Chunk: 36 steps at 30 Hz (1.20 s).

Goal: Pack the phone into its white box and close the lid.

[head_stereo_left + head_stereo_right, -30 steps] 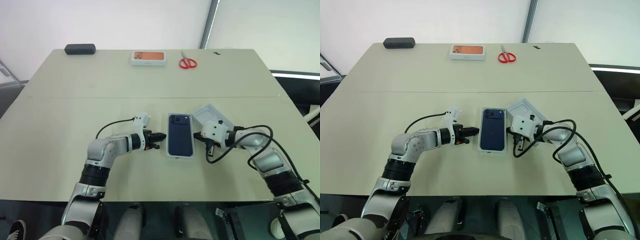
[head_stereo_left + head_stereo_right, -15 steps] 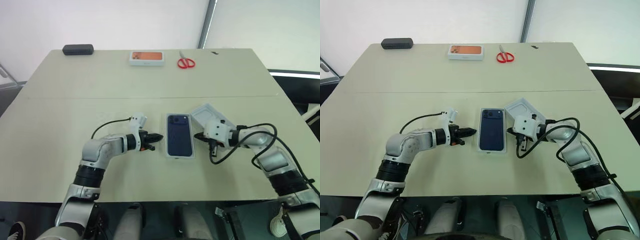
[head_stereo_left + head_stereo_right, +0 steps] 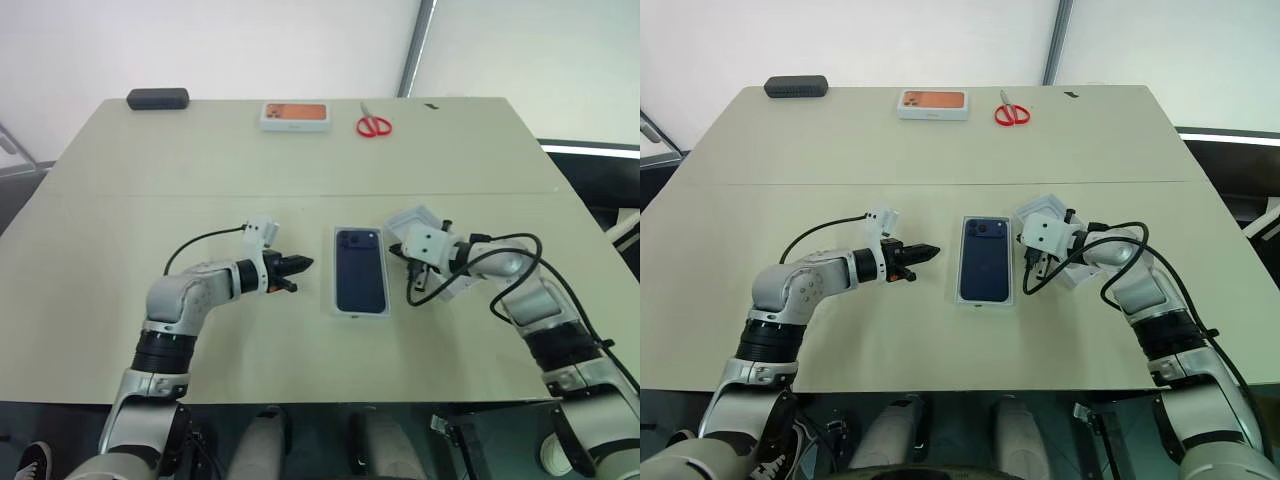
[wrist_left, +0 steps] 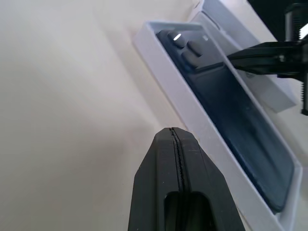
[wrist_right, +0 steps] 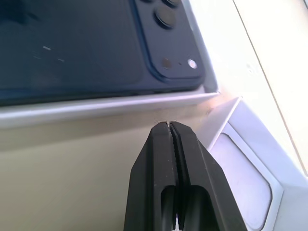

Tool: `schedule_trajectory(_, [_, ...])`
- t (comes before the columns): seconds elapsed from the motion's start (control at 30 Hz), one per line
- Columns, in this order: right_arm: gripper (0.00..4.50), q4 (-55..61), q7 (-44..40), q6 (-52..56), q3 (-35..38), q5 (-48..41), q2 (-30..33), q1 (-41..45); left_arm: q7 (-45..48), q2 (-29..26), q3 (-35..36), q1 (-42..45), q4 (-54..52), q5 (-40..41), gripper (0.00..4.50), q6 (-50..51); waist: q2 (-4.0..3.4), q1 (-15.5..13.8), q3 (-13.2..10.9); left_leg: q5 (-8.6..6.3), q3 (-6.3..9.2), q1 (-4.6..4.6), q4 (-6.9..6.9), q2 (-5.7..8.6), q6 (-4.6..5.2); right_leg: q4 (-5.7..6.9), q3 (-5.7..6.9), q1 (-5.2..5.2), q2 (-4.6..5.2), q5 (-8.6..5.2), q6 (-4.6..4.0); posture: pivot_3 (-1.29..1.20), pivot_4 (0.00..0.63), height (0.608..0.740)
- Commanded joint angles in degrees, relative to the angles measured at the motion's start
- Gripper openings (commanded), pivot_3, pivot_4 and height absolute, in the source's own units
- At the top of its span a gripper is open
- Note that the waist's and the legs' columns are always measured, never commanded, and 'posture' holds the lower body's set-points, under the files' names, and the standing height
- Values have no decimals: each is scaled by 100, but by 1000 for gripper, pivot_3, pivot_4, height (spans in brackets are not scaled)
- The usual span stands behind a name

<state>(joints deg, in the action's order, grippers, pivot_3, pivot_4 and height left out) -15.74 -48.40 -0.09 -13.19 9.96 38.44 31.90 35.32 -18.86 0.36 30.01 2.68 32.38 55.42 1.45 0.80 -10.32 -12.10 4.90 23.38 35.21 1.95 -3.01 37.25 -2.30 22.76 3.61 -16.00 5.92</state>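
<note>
No writing reads. Your phone [image 3: 360, 270] lies in the white box [image 3: 336, 300]; both end effectors [image 3: 301, 264] [image 3: 1024, 258] are closed, empty; scissors [image 3: 375, 124] near the desk's [image 3: 150, 200] far edge.

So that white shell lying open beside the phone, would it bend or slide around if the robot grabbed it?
The white rectangular cardboard lid looks thin-walled and hollow, so probably light and apt to skid across the smooth beige table when nudged. Its upright rims probably keep it fairly stiff, though a hard pinch might dent a wall.
</note>
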Motion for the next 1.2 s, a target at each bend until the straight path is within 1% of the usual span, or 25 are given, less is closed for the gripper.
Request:
schedule_trajectory(0.03, [57, -212, 294, -74, 64, 189, -31, 219, 248, -167, 200, 1, -323, 148, 0, -200, 0, 2, 0, 0, 0, 0, 0, 0, 0, 1, 0, 0, 0, 0, 0, 0, 150, 740])
schedule_trajectory(0.13, [57, -236, 310, -13, 120, 166, -21, 243, 337, -268, 304, 6, -320, 121, 0, -437, 0, 3, 0, 0, 0, 0, -2, 0, 0, 0, 0, 1, 0, 0, 0, 0, 150, 740])
schedule_trajectory(0.23, [57, 72, -1, 710, 470, -468, -101, 185, 478, -433, 449, 38, -136, 61, 0, -792, 0, 2, 0, 0, 0, 0, -1, -1, 0, 1, 0, 1, 0, 0, 0, 0, 150, 740])
schedule_trajectory(0.27, [285, 239, -120, 1037, 611, -736, -138, 161, 502, -480, 481, 52, -68, 26, 252, -912, 0, 6, 0, 0, 0, 0, -1, -1, 0, 0, 0, 1, 0, 0, 0, 0, 150, 740])
schedule_trajectory(0.33, [885, 576, -172, 1484, 819, -1043, -169, 96, 783, -637, 400, -18, -95, -53, 844, -1240, -1, 5, -1, 0, 0, 0, -2, -2, 0, 2, 0, 2, 0, 0, 0, 0, 150, 740])
schedule_trajectory(0.37, [1471, 716, -162, 1614, 868, -1107, -161, 61, 854, -667, 396, -41, -107, -44, 1415, -1326, -2, 4, -1, 0, 1, 1, -2, -3, 0, 2, 0, 2, 0, 0, 0, 0, 150, 740])
schedule_trajectory(0.43, [2458, 1031, -212, 1808, 872, -1150, -61, -75, 1012, -726, 360, -101, -141, -66, 2372, -1530, -1, 0, -1, 0, 0, 1, -2, -3, 1, 1, 0, 2, 0, 0, 0, 0, 150, 740])
schedule_trajectory(0.5, [3579, 1332, -148, 2136, 915, -1168, -10, -204, 1267, -849, 269, -247, -224, -166, 3471, -1831, -1, 1, -1, 0, 0, 1, -3, -3, 1, 0, 0, 1, 1, 0, 0, 0, 150, 740])
schedule_trajectory(0.53, [4041, 1434, -65, 2238, 911, -1094, 31, -242, 1377, -896, 256, -307, -275, -170, 3919, -1927, -2, 1, -1, -1, 1, 1, -3, -4, 1, 0, 0, 1, 1, 0, -1, 0, 150, 740])
schedule_trajectory(0.6, [4041, 1639, 114, 2696, 951, -968, 140, -273, 1698, -1008, 270, -443, -433, -144, 3919, -2238, -4, 1, -2, -1, -1, 1, -3, -5, 1, 0, -1, 2, 2, 0, -1, 0, 150, 740])
schedule_trajectory(0.63, [4041, 1856, 197, 3128, 1008, -989, 163, -269, 1962, -1104, 252, -545, -513, -190, 3919, -2538, -4, 0, -2, -1, -1, 3, -3, -8, 1, 1, -2, 5, 3, 0, -1, 0, 150, 740])
schedule_trajectory(0.7, [4041, 2135, 293, 3655, 1060, -1064, 184, -264, 2260, -1205, 219, -660, -577, -261, 3919, -2891, -5, 4, -2, -1, -2, 5, -3, -25, 1, 0, -3, 9, 2, 0, -2, 0, 150, 740])
schedule_trajectory(0.8, [4041, 2680, 284, 4386, 940, -1074, 353, -534, 2633, -1309, 391, -966, -602, -190, 3919, -3374, -7, -5, -1, -1, -2, 4, -4, -32, 2, 0, -4, 11, -1, 0, -3, 0, 150, 740])
schedule_trajectory(0.9, [4041, 2896, 435, 5015, 1031, -1162, 342, -709, 2990, -1438, 413, -1238, -654, -181, 3919, -3707, -7, 3, -1, -4, -2, 4, -6, -37, 7, -2, -7, 11, -1, -1, -4, 0, 150, 740])
schedule_trajectory(0.97, [4041, 3048, 578, 5431, 1057, -1204, 281, -761, 3116, -1446, 408, -1339, -663, -207, 3919, -3952, -8, -5, -1, -5, -3, 4, -4, -37, 8, -2, -8, 11, -1, -1, -6, 0, 150, 740])
schedule_trajectory(1.03, [4041, 3127, 887, 5902, 1157, -1236, 41, -649, 3104, -1403, 394, -1343, -639, -215, 3919, -4066, -8, -5, -1, -5, -3, 4, -2, -37, 8, -2, -9, 10, 0, -2, -9, 0, 150, 740])
schedule_trajectory(1.13, [4041, 3233, 1079, 5932, 934, -1109, 25, -558, 3069, -1339, 362, -1322, -623, -196, 3919, -4131, -12, -1, -2, -5, -3, 4, 0, -38, 9, -2, -10, 11, -1, -1, -7, 0, 150, 740])
schedule_trajectory(1.2, [4041, 3120, 1283, 6086, 986, -1141, -148, -476, 3017, -1282, 326, -1326, -625, -215, 3919, -4161, -11, 4, -2, -6, -4, 4, -2, -38, 11, -3, -9, 12, -3, 0, -5, 0, 150, 740])
